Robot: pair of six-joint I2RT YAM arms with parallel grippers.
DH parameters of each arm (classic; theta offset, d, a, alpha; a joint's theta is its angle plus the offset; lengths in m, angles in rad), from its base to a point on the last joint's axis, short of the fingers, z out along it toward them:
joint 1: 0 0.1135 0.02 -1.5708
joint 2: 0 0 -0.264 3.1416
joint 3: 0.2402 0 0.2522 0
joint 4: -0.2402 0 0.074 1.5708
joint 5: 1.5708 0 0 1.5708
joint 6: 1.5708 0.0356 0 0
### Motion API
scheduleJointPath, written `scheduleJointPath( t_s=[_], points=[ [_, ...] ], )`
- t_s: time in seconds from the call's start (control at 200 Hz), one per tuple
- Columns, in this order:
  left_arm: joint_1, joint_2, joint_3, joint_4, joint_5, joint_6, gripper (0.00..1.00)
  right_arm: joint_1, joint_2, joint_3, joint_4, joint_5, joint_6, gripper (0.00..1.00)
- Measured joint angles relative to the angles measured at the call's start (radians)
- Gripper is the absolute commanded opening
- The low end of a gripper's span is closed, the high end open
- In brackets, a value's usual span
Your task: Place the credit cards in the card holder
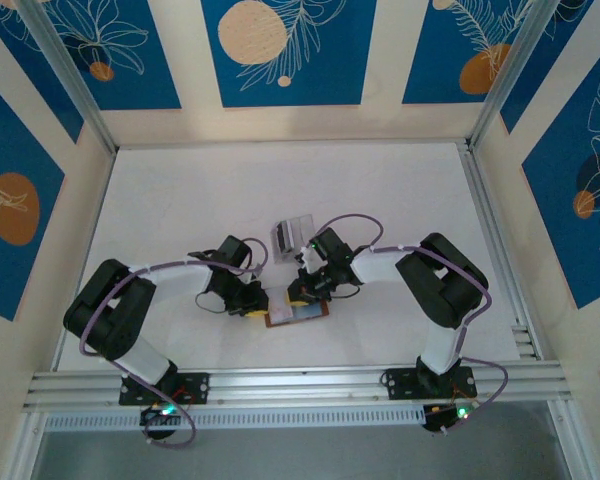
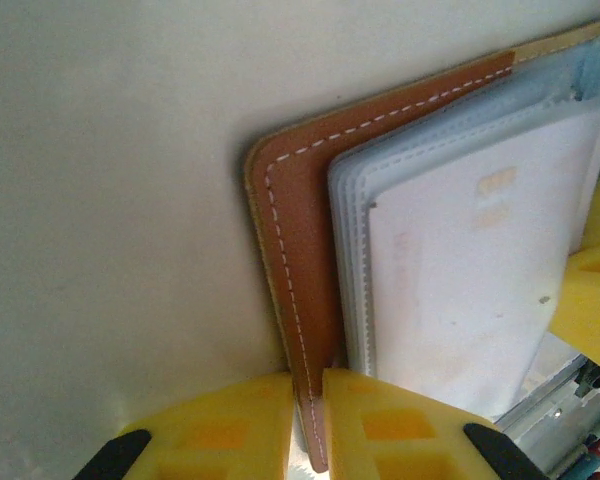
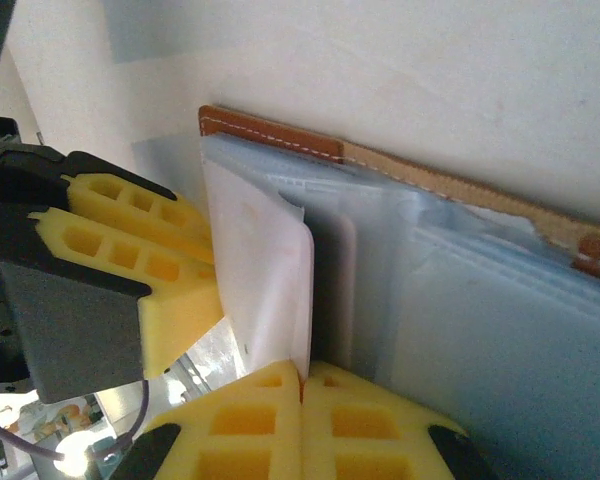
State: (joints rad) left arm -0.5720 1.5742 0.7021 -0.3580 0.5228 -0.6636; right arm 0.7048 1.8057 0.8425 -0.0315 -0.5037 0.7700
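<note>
Left wrist: left gripper [image 2: 308, 400] clamped on the brown cover edge of the card holder [image 2: 292, 230], bottom centre. Right wrist: right gripper [image 3: 302, 390] pinched tight on a credit card [image 3: 267, 260], centre-left, over the bluish sleeves; can't tell how deep it's in. Top external: holder lies open, lower centre. Card looks thin, stiff, slick: hold the short edge. Leather likely floppy: pin the cover.

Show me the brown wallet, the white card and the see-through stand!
card holder [image 2: 300, 250]: left wrist view, on its brown stitched leather cover.
credit card [image 2: 470, 290]: left wrist view, on the middle of its white face.
clear slotted stand [image 1: 292, 234]: top external view, on its middle.
</note>
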Motion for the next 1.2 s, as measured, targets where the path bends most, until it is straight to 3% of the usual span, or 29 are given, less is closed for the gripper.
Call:
scheduleJointPath(
  t_s=[0.055,0.23,0.67,0.86,1.195],
  points=[
    [0.000,0.000,0.000,0.000,0.000,0.000,0.17,0.003,-0.003,0.001,-0.008,0.009,-0.002,0.05],
    [0.000,0.000,-0.004,0.007,0.000,-0.008,0.17,0.014,-0.013,0.017,-0.045,0.043,-0.016,0.26],
    [0.000,-0.008,-0.018,0.029,0.005,-0.011,0.18,0.027,-0.054,0.067,-0.190,0.113,-0.058,0.51],
    [0.000,-0.008,-0.018,0.029,0.005,-0.011,0.18,0.035,-0.075,0.107,-0.297,0.186,-0.082,0.57],
    [0.000,-0.008,-0.018,0.030,0.008,-0.008,0.19,0.037,-0.132,0.153,-0.464,0.306,-0.121,0.58]
  ],
)
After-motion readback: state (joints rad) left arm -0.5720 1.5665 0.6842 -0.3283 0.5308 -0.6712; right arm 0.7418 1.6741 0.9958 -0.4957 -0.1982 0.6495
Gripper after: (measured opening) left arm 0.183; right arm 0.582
